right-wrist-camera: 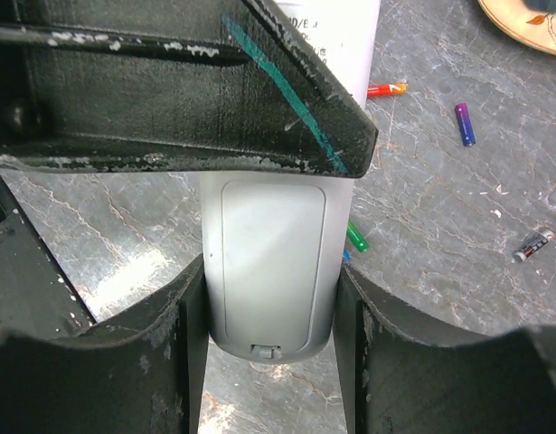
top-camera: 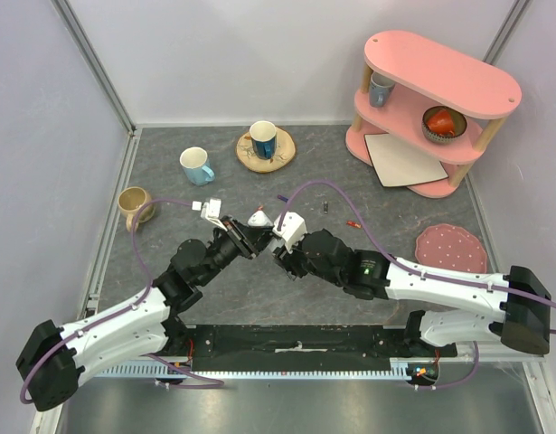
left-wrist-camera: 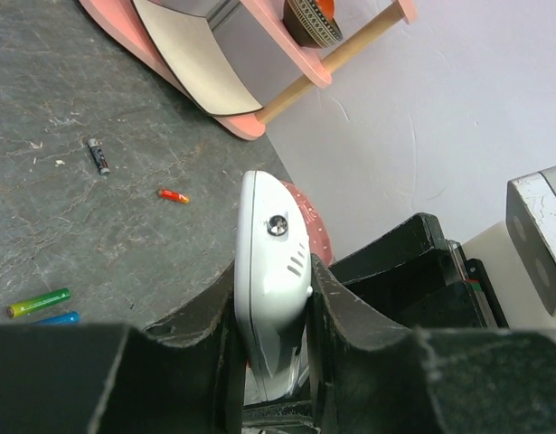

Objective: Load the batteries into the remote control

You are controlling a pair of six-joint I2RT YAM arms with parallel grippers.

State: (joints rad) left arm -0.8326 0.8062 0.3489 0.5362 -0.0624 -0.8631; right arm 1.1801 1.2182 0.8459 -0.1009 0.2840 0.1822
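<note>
Right gripper point(right-wrist-camera: 270, 294) is closed on the remote control point(right-wrist-camera: 268, 226), cover side up; left gripper point(left-wrist-camera: 273, 285) clamps its other end; batteries point(right-wrist-camera: 465, 124) lie scattered beside the remote control.

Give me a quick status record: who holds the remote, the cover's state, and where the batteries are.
remote control: held between both grippers
left gripper: shut on the remote control
right gripper: fingers against both long sides of it, appears to be gripping
battery cover: closed, facing the right wrist camera
batteries: loose on the table
red battery: beside the remote control's far end
purple battery: right of red
dark battery: far right
green battery: partly under the remote control's edge
</note>
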